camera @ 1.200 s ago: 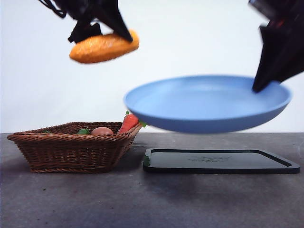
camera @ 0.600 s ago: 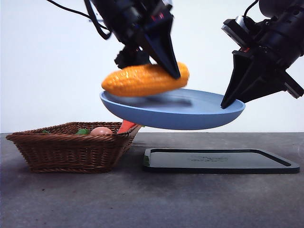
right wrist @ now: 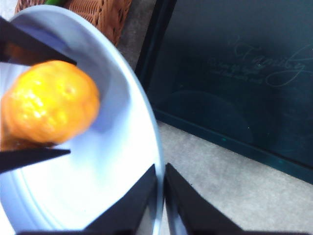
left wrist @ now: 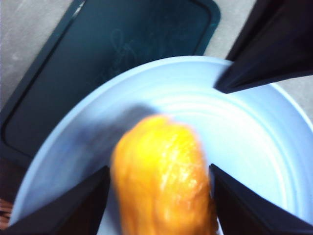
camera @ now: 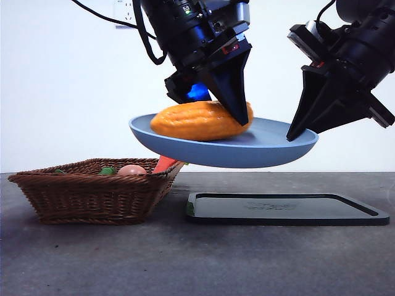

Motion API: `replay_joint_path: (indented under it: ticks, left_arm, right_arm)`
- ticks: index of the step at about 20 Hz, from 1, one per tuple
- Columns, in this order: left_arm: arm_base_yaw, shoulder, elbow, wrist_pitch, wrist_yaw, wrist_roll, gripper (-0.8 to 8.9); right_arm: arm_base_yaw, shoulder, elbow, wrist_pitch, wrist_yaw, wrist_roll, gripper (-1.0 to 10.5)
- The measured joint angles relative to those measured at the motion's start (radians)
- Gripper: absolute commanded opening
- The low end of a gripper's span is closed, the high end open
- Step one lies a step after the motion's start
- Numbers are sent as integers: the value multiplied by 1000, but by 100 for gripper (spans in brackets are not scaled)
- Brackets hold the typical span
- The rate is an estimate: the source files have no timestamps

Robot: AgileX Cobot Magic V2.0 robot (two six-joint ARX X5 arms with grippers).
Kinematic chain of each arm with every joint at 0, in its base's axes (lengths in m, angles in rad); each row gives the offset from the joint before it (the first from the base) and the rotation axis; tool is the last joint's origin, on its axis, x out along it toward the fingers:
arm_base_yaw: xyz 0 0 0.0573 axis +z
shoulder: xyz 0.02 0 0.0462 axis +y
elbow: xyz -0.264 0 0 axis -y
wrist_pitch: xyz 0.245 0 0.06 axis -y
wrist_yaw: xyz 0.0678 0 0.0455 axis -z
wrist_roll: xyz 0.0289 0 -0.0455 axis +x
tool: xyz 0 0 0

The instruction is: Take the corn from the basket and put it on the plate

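Corn [camera: 199, 120], glossy and orange-yellow, sits loose between the parted jaws of the left gripper [left wrist: 157, 196], its underside resting in the bowl of the light-blue plate [camera: 259, 151]. That plate hangs in the air above the worktop [camera: 185, 259], tilted slightly, its rim pinched between the nearly closed jaws of the right gripper [right wrist: 161, 188]. Below and to one side stands the brown wicker basket [camera: 92, 197], holding a peach-coloured egg-like thing [camera: 132, 170], a bit of green and an orange-red carrot [camera: 164, 163] leaning at its rim near the plate. A flat black tray [camera: 284, 209] lies on the worktop beneath the raised plate, just beside the basket.
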Motion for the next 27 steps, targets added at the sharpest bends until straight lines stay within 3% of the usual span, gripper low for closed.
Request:
replay_joint_path:
  ticks: [17,23,27]
  left_arm:
    - [9,-64,31,-51,0,-2,370]
    - [44,-171,142,-100,0,-8,369]
    - [55,-236,190,-128,0,-16,369]
  right_arm:
    - [-16,0,0,-27,1,0,3]
    - [-118,19,3,16,2,0,3]
    - [-205,127,40,45,5,0,3]
